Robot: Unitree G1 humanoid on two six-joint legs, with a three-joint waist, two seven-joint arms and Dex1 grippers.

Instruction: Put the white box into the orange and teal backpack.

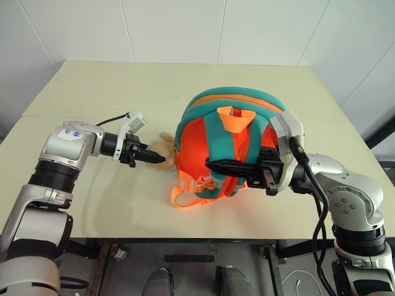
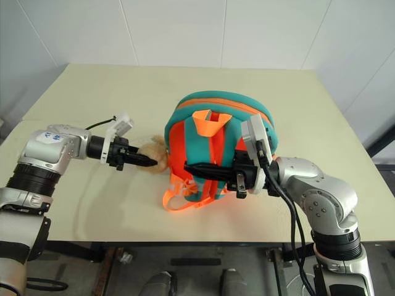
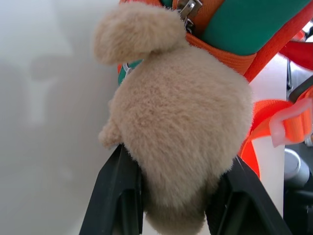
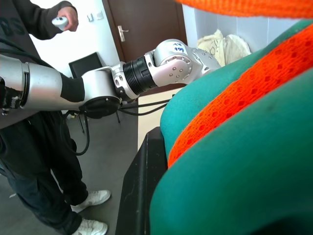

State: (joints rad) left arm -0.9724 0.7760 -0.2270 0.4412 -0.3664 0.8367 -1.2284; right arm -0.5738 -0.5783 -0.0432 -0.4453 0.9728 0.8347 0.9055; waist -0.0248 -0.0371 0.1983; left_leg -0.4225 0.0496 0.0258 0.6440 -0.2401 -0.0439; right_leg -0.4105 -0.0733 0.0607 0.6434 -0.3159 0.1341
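Note:
The orange and teal backpack (image 1: 231, 123) stands upright on the table with its strap side towards me. A tan plush charm (image 3: 181, 122) hangs from a zipper on its left side. My left gripper (image 1: 157, 158) is shut on this charm, one black finger (image 3: 115, 196) on each side of it. My right gripper (image 1: 213, 164) reaches level across the backpack's front and is nearly shut in front of a teal and orange shoulder strap (image 4: 234, 147). The white box is out of view.
The cream table (image 1: 92, 86) has bare room to the left of and behind the backpack. Loose orange webbing (image 1: 185, 196) trails near the front edge. In the right wrist view a person (image 4: 29, 147) stands beside the table holding a controller.

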